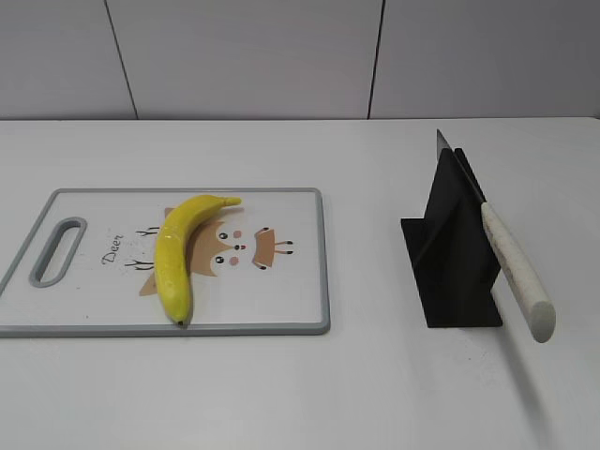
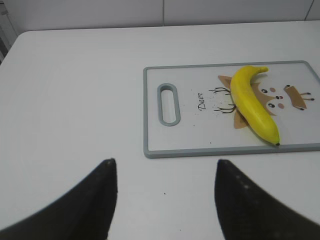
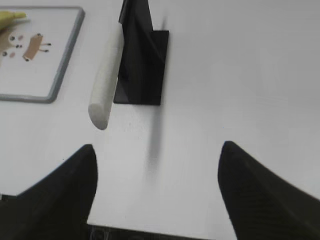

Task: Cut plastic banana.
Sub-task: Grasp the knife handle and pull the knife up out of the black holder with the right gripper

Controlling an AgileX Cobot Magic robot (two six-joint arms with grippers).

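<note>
The plastic banana (image 1: 178, 255) lies loose and untouched across the deer print at the centre of the cutting board (image 1: 281, 323), left of middle in the exterior view; being glossy, curved and round in section, it could well roll or skid under a blade unless held. The knife (image 1: 511, 262) leans in a black stand (image 1: 459, 258) at the right, its pale, slightly speckled handle jutting toward the lower right; a careless pull might tip that light stand. The left gripper (image 2: 165, 200) and right gripper (image 3: 157, 195) both hang with jaws spread wide and empty.

Exterior view slanting down from the front, wrist views low over table (image 1: 356, 394), all sharing cutting board (image 1: 300, 281)
</note>
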